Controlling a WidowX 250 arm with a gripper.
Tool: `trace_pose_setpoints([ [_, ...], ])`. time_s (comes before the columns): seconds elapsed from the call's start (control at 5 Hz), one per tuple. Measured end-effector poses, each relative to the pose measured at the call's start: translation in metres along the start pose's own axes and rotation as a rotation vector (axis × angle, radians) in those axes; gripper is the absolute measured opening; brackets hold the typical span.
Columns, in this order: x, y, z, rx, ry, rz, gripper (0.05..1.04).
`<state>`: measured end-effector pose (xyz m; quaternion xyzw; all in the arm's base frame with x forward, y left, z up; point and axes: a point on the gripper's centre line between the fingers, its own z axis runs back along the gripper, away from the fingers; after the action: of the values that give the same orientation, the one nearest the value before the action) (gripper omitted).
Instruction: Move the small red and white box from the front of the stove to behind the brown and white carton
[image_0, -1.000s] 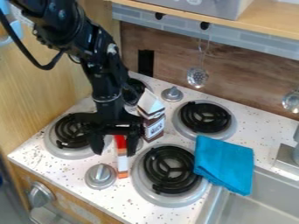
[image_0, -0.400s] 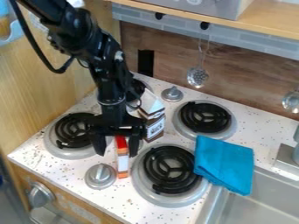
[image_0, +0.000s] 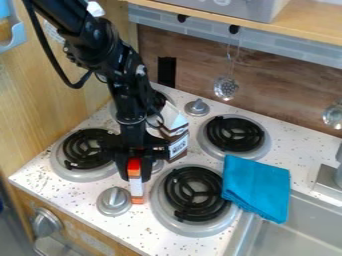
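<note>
Left of centre in the frame, between the left burner (image_0: 81, 150) and the lower burner (image_0: 194, 194), the box (image_0: 136, 188) was on the stovetop (image_0: 152, 242), just beside the lower knob (image_0: 115, 201). A slack or off-centre grip could have let it twist or slip; a sideways swing could have struck the knob or, to the right, tipped the carton (image_0: 178, 145). The hand (image_0: 135, 177) appeared closed to the box's width, gripping its upper part from both sides. Farther right lay the cloth (image_0: 256, 187).

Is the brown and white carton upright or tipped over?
Upright: the carton stands on the stovetop with its peaked white top uppermost.
</note>
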<state>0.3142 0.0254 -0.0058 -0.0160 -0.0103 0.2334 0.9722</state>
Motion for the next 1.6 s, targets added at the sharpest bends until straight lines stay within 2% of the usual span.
trace_pose_setpoints([
  [0.2,-0.002,0.0,0.0,0.001,0.011,0.003,0.409],
  [0.4,-0.005,0.0,0.002,0.0,0.044,0.014,0.409],
  [0.6,0.001,0.005,0.008,-0.021,0.059,0.042,0.409],
  [1.0,0.037,0.024,0.032,-0.041,0.013,0.152,0.409],
  [1.6,0.082,0.034,0.026,-0.044,0.029,0.224,0.409],
])
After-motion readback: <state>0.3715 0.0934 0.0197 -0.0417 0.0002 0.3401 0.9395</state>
